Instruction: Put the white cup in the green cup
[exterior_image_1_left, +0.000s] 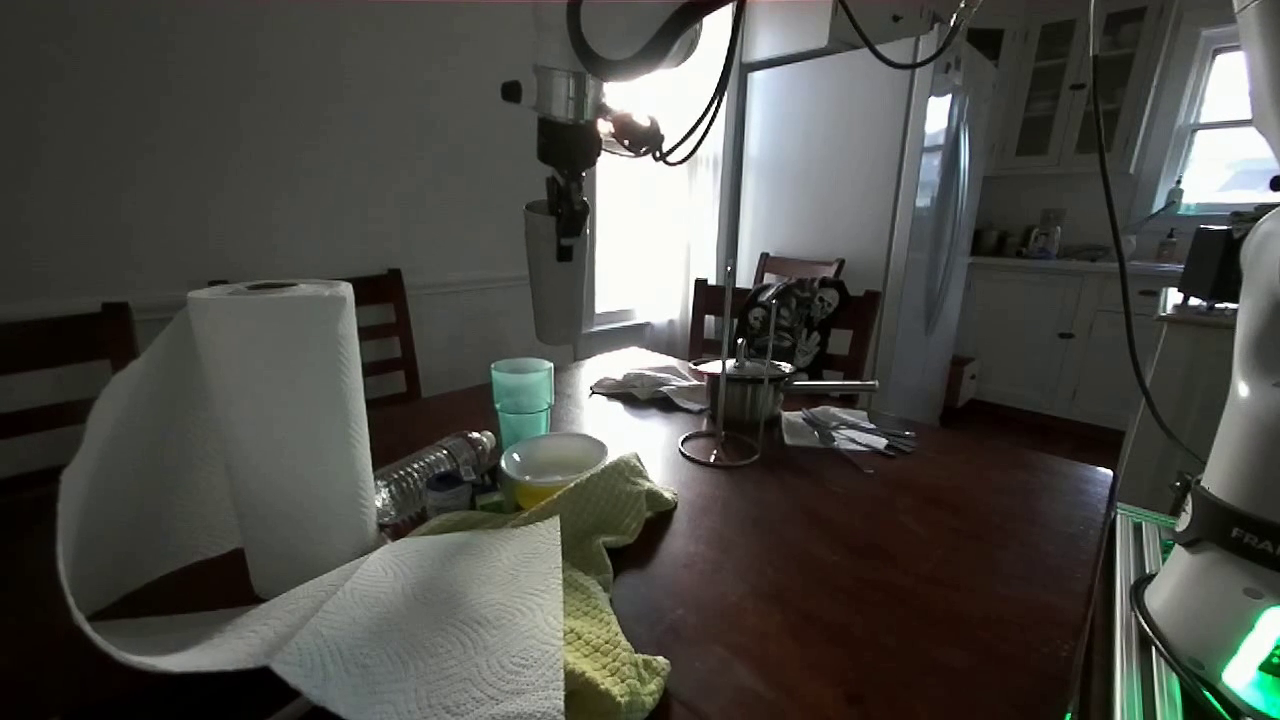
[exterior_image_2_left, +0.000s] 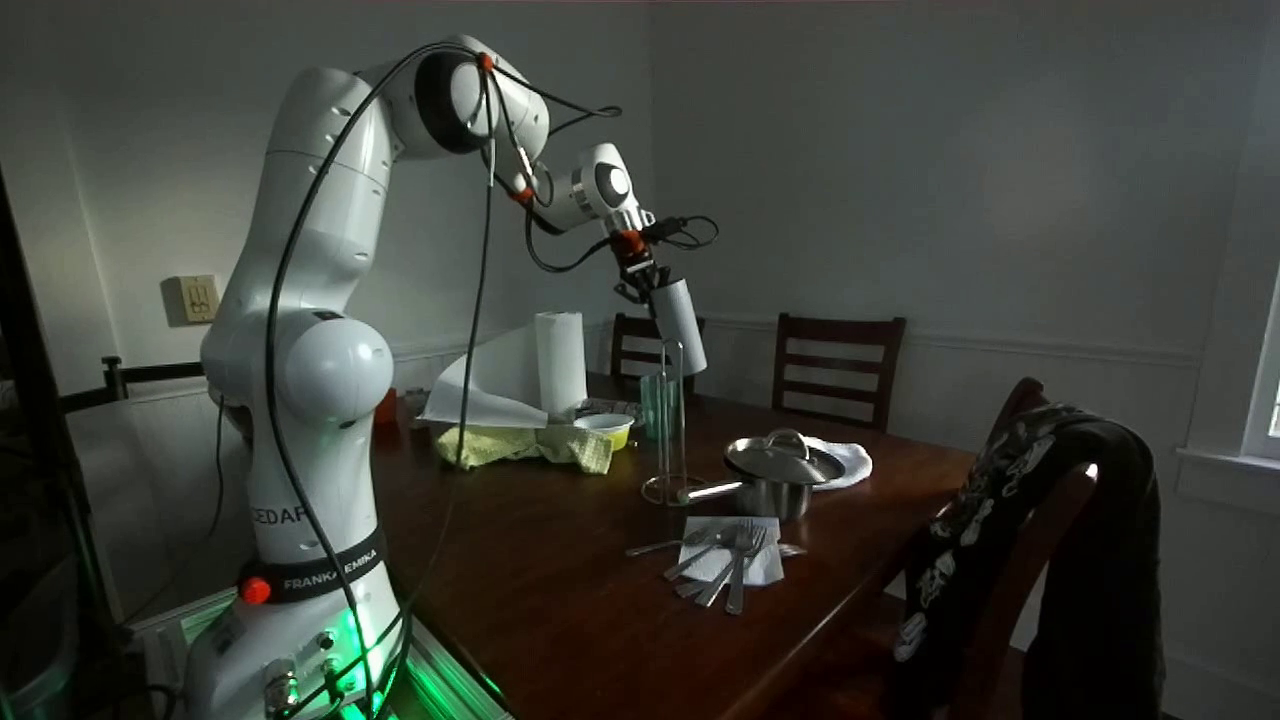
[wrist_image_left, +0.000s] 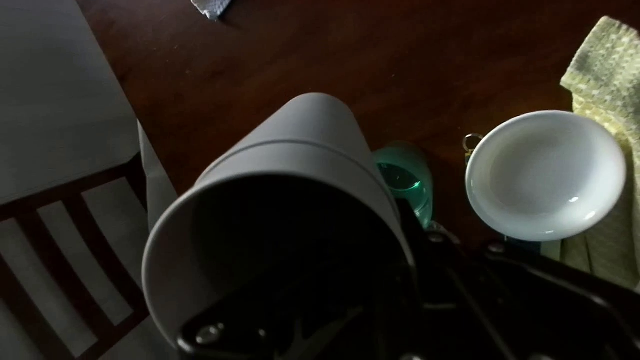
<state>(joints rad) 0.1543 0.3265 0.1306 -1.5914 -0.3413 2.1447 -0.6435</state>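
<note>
The end effector (exterior_image_1_left: 565, 226) gripped the tilted white cup (exterior_image_1_left: 557, 295) aloft, seemingly by its rim; in both exterior views the green cup (exterior_image_1_left: 522, 402) stood near its six o'clock.

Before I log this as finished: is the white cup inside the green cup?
No: an exterior view shows the gripper holding the white cup aloft, apart from the green cup.

Counted one straight-sided translucent mint-green plastic tumbler (exterior_image_1_left: 522, 400) and, higher than it, one tall whitish-grey plastic tumbler (exterior_image_1_left: 553, 285): two altogether. Near the mint-green tumbler, found one clear plastic bottle (exterior_image_1_left: 425, 478), one round white-lined bowl (exterior_image_1_left: 555, 461), one textured yellow-green cloth (exterior_image_1_left: 600, 515), one white paper-towel roll (exterior_image_1_left: 285, 430); farther from it, one lidded metal saucepan (exterior_image_2_left: 781, 495), one upright wire stand (exterior_image_1_left: 726, 350).
</note>
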